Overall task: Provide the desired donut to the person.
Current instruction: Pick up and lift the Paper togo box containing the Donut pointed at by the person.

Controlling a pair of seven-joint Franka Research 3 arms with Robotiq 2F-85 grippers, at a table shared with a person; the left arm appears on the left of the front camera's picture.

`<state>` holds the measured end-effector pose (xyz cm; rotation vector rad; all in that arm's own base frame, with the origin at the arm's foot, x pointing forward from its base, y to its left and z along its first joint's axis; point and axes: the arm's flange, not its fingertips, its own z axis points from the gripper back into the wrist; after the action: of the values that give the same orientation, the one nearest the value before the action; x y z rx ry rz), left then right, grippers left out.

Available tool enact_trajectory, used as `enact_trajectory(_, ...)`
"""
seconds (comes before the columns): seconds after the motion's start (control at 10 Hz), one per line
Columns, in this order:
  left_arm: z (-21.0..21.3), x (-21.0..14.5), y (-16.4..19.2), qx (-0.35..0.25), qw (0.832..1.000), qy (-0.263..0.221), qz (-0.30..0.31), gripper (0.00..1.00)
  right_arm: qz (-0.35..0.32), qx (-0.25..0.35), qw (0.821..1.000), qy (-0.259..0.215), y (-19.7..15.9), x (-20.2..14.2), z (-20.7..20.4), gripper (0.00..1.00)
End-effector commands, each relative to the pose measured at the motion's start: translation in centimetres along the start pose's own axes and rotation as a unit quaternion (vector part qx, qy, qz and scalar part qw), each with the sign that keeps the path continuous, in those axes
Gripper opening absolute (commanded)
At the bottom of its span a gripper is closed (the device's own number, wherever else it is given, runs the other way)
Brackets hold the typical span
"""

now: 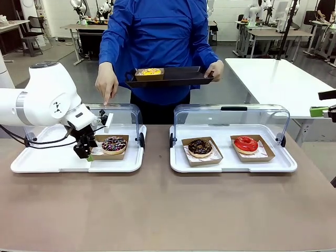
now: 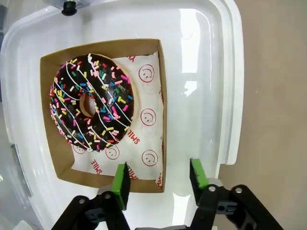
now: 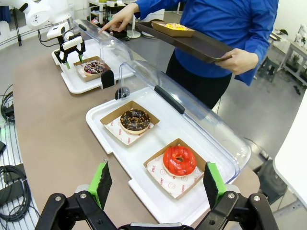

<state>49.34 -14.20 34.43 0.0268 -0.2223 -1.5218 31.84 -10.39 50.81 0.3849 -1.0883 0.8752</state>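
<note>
**Left gripper staged at the donut box wall**

I have the left gripper pointing down at the near left corner of the cardboard box in the left white tray. Its fingers stand apart, astride the box wall, not pinching it. The sprinkled donut lies just right of them. The person's hand points at this case from the far side. The right gripper hangs spread wide, empty.

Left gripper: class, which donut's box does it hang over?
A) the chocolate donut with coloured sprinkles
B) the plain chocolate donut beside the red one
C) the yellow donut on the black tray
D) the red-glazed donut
A: in the left wrist view the left gripper hangs open astride one wall of the cardboard box that holds the sprinkled chocolate donut.
</note>
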Motion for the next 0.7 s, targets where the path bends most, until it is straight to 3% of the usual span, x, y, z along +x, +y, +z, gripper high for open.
enact_trajectory(0.0,-0.80,0.13,0.59,0.003,1.000,0.001,0.003,0.00,0.004,-0.001,1.000,-0.018,-0.30,-0.13,-0.42,1.00)
enact_trajectory(0.1,-1.13,0.09,0.68,0.002,1.000,0.002,0.006,0.17,0.004,-0.001,1.000,-0.018,-0.30,-0.13,-0.42,1.00)
enact_trajectory(0.3,-1.61,0.18,0.73,-0.006,1.000,0.011,0.005,0.00,0.004,-0.001,1.000,-0.018,-0.30,-0.13,-0.42,1.00)
enact_trajectory(0.6,-0.91,0.51,-0.16,0.023,0.999,0.025,0.011,0.00,0.004,-0.001,1.000,-0.018,-0.30,-0.13,-0.42,1.00)
